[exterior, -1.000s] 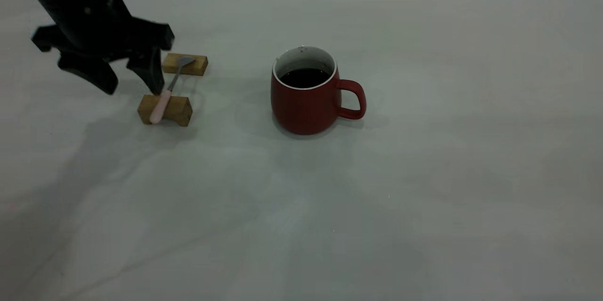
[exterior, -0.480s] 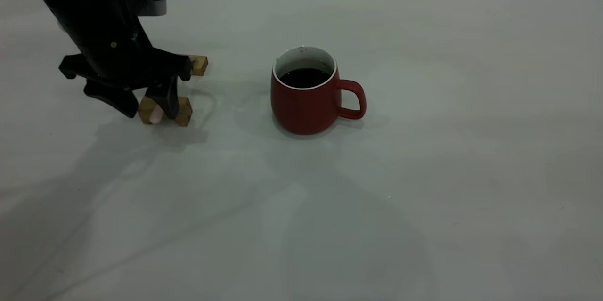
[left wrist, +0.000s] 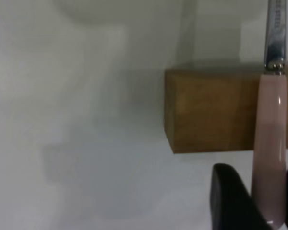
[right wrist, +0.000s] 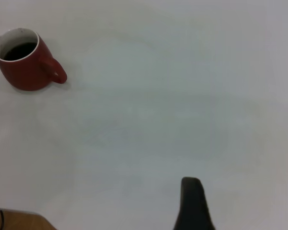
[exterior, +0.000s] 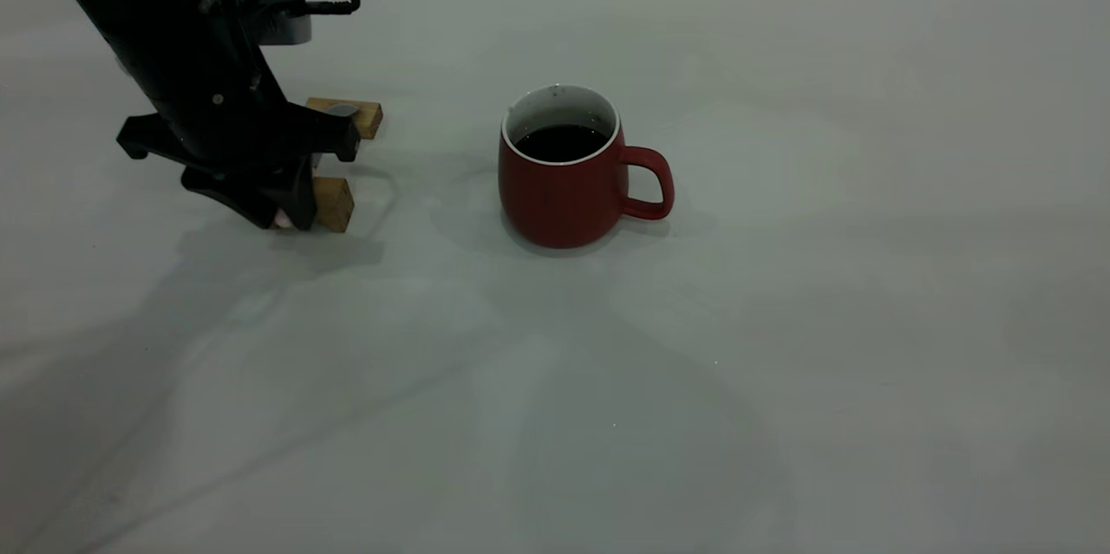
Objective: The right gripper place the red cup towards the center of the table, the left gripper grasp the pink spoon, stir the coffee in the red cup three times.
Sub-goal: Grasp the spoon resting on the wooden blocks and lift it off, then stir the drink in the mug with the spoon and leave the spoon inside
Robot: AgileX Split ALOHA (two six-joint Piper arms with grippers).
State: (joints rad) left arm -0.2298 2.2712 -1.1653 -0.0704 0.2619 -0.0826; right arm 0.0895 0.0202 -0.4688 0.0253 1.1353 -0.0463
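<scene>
Looking at the exterior view, you have the black left gripper low over the nearer of two small wooden blocks at the left of the pale grey desk. Its fingers are about half open and closing around the end of the pink-handled metal spoon, whose grey bowl rests on the farther block. The rounded dark-red ceramic cup stands well to the right, near the desk's middle, handle pointing right, dark glossy coffee inside.

From the left wrist view, you see the spoon's pink handle crossing the wooden block and one black finger on each side of it, close in; contact is not clear.

From the right wrist view, your right gripper is far from the cup; only one dark finger shows, so you cannot tell its state.
</scene>
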